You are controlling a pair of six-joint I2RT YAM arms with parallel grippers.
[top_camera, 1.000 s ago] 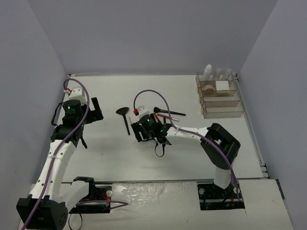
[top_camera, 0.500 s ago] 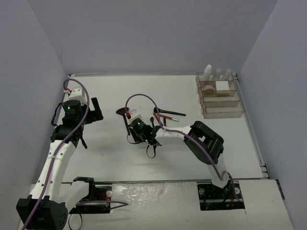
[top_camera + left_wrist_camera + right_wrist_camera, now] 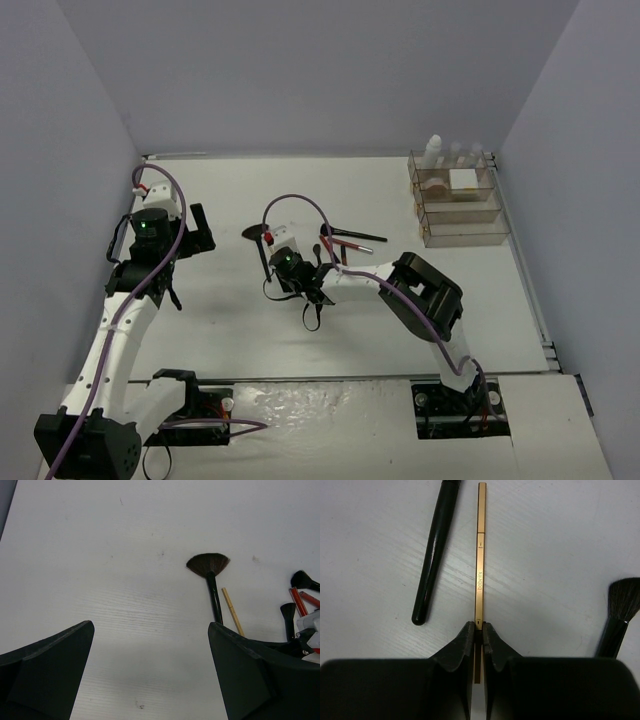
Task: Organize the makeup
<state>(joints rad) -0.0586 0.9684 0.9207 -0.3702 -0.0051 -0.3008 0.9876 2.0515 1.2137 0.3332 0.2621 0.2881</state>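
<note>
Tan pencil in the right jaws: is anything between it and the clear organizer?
A black brush and red pencils lie flat on the table between the tan pencil and the organizer at far right. Carried above them, the path looks clear.

The left arm (image 3: 112, 335) and right arm (image 3: 362, 283) are built of white links joined by black housings, each marked by a small green light (image 3: 148, 226). A purple cable (image 3: 182, 208) is looped along each. The fingers (image 3: 47, 660) are moulded in matte black.

Bright, even light, soft shadows; right tool (image 3: 478, 630) nearby perhaps slightly blurry.
</note>
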